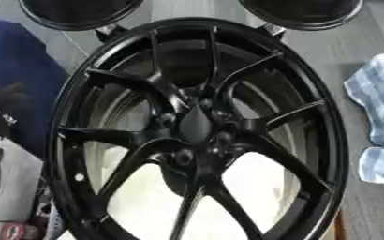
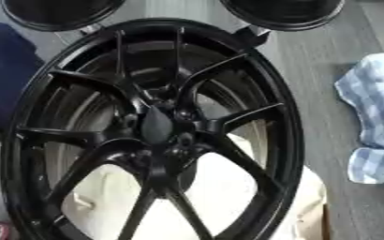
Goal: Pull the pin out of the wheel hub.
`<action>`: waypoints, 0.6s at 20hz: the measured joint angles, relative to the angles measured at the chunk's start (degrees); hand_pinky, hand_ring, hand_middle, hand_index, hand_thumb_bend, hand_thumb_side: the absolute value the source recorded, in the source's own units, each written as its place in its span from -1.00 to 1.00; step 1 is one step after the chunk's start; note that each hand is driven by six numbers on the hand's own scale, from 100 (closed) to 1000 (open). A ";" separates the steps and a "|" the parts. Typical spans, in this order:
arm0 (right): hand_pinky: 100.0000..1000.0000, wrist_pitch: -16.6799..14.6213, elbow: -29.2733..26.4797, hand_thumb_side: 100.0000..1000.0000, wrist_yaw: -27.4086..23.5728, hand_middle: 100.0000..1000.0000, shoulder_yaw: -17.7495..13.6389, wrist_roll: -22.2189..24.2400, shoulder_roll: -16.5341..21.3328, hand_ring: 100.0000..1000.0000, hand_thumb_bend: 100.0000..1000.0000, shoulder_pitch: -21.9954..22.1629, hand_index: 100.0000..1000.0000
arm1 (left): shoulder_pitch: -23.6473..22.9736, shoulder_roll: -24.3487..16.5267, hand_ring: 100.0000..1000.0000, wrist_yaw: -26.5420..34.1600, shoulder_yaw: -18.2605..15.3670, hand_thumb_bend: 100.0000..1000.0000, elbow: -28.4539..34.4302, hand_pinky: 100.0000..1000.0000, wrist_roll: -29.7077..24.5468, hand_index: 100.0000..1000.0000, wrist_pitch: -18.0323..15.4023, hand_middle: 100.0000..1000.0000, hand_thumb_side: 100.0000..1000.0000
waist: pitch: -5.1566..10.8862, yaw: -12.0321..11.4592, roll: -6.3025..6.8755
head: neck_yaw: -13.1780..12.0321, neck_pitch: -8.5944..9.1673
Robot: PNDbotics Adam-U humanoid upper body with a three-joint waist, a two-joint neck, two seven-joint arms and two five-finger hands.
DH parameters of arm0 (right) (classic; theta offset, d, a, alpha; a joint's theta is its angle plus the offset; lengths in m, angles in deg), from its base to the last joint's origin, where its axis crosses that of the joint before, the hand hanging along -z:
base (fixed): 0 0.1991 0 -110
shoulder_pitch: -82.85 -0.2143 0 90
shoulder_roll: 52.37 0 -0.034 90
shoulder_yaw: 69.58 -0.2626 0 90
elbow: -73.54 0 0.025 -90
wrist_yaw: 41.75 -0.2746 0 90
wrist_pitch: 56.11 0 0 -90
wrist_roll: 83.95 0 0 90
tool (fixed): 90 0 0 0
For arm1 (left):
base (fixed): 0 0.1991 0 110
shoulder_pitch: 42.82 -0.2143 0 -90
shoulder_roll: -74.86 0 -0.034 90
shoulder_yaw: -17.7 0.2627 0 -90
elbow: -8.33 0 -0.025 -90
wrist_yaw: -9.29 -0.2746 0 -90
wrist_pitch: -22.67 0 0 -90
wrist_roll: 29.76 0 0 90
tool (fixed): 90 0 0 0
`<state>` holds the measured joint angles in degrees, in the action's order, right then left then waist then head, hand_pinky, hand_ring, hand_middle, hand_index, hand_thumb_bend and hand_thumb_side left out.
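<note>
A large glossy black wheel (image 1: pixel 197 136) with thin forked spokes fills both views, its face turned up towards me. The hub (image 1: pixel 195 125) sits at its centre, with a dark pointed cap and several bolt holes around it. I cannot make out a pin against the black metal of the hub. Only my left hand shows, at the left edge of the left eye's view.
Two round black objects (image 1: pixel 79 11) (image 1: pixel 302 10) stand just beyond the wheel's far rim. A blue-and-white checked cloth (image 2: pixel 372 117) lies on the grey surface at the right. Dark blue fabric (image 1: pixel 19 75) lies at the left. Pale padding (image 2: pixel 220 197) shows through the lower spokes.
</note>
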<state>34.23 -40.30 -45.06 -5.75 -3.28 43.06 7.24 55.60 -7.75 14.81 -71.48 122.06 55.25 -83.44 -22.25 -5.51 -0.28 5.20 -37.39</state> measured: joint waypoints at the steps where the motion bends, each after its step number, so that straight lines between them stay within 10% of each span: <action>1: 0.60 -1.58 0.00 -0.34 -1.27 0.41 0.31 -0.60 0.00 0.39 -0.64 -0.31 0.22 | 0.00 0.00 0.81 0.03 0.00 -1.00 0.00 0.57 -0.03 0.56 0.04 0.29 0.34 | 0.01 0.04 -0.08 | -0.01 0.00; 12: 0.56 -18.47 0.00 -0.40 -10.79 0.23 6.98 2.01 1.75 0.24 -0.91 -4.88 0.07 | 0.32 -0.07 0.80 1.26 0.36 -1.00 0.00 0.57 -1.01 0.55 1.02 0.29 0.34 | 0.36 -0.11 -0.95 | -0.32 0.01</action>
<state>15.76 -40.30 -55.84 1.23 -1.27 44.81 2.36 55.92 -7.82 16.07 -71.12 122.06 54.25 -82.42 -21.88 -5.62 -1.23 4.88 -37.37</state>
